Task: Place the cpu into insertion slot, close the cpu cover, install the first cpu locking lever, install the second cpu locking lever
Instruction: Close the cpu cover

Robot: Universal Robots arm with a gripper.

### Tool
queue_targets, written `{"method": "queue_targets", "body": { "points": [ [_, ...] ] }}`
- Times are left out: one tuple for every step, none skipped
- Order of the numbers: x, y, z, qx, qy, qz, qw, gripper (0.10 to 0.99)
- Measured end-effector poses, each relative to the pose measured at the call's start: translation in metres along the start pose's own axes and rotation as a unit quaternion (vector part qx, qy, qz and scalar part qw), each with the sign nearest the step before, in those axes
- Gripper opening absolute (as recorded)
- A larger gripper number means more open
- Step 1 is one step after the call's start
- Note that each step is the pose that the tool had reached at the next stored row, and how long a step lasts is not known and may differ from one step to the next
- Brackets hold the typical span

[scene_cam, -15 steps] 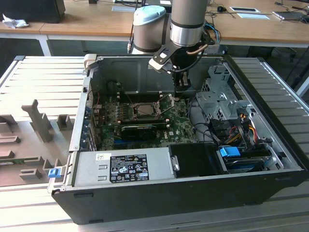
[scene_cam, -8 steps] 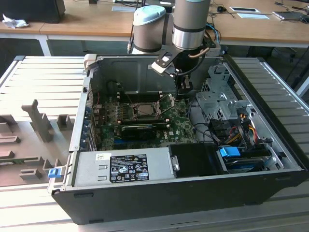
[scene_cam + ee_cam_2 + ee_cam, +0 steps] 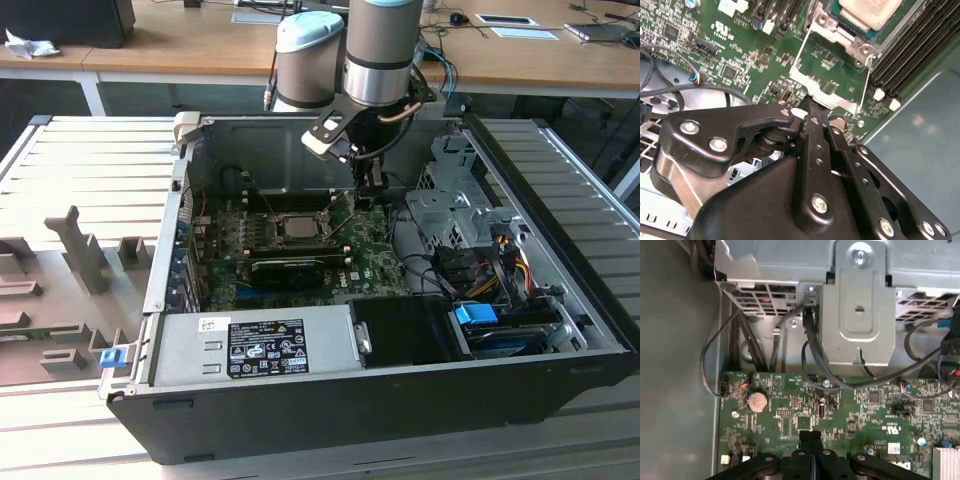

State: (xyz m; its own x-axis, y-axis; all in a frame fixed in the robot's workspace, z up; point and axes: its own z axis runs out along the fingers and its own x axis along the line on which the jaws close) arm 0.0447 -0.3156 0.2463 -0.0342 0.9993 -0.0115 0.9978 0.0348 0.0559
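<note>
cpu (image 3: 867,10) seated, cpu cover (image 3: 825,92) open in second wrist view

You are working in what is looking like a robotics lab or test workshop. A robot arm (image 3: 380,50) is hanging over an opened desktop computer case (image 3: 400,400), which is lying on a ribbed metal bench (image 3: 90,150) and exposing its green motherboard (image 3: 368,240). Grey fixture blocks (image 3: 85,255) are standing at the exterior view's left, and wooden office desks (image 3: 180,40) are running along the far side.
</note>
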Motion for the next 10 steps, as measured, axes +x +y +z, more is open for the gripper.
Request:
{"method": "queue_targets", "body": {
  "points": [
    [0.0,-0.0005,0.0,0.0,0.0,0.0,1.0,0.106],
    [0.0001,-0.0009,0.0,0.0,0.0001,0.0,1.0,0.106],
    [0.0001,-0.0014,0.0,0.0,0.0,0.0,1.0,0.106],
    [0.0001,-0.0019,0.0,0.0,0.0001,0.0,1.0,0.106],
    [0.0001,-0.002,0.0,0.0,0.0001,0.0,1.0,0.106],
    [0.0001,-0.0023,-0.0001,0.0,0.0,0.0,1.0,0.106],
    [0.0002,-0.0028,-0.0001,0.0,0.0001,0.0,1.0,0.106],
    [0.0002,-0.0037,-0.0002,0.0,0.0,0.0,1.0,0.106],
    [0.0002,-0.0045,-0.0002,0.0,0.0,0.0,1.0,0.106],
    [0.0003,-0.0066,-0.0003,0.0,0.0001,0.0,1.0,0.106]
  ]
}}
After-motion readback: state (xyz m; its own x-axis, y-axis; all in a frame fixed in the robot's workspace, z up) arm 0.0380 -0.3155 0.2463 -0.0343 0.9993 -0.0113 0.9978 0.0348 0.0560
